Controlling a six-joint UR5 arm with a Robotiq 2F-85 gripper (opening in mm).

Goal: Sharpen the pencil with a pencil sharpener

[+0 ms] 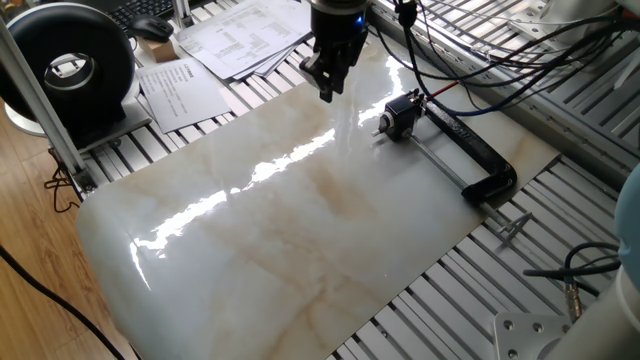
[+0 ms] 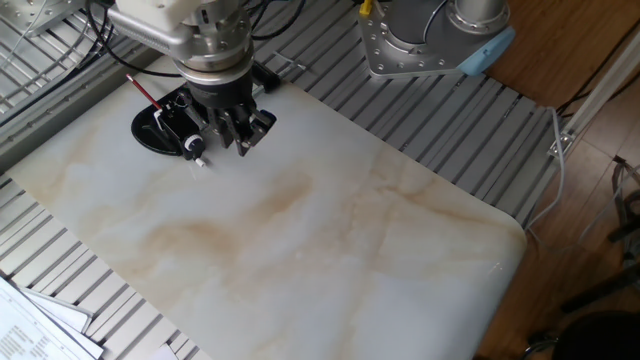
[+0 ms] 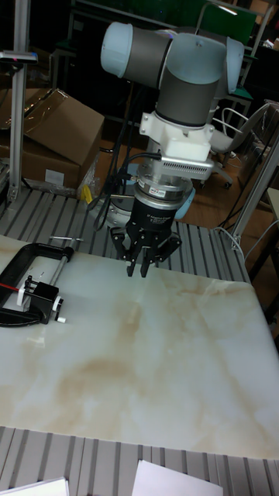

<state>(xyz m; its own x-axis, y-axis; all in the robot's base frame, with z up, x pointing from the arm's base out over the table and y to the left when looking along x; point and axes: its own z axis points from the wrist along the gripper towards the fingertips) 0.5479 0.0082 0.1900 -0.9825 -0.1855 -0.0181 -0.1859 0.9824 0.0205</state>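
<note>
The pencil sharpener is a small black box with a silvery round face, held on the marble board by a black clamp. It also shows in the other fixed view and the tall view. The red pencil sticks out of its back, seen too as a thin red line. My gripper hangs well above the board, a short way from the sharpener's front face. Its fingers are partly open with nothing between them.
A long black C-clamp lies along the board's edge by the sharpener. Papers and a black round device sit past the board's far corner. Cables run behind the arm. The marble board lies on slatted rails.
</note>
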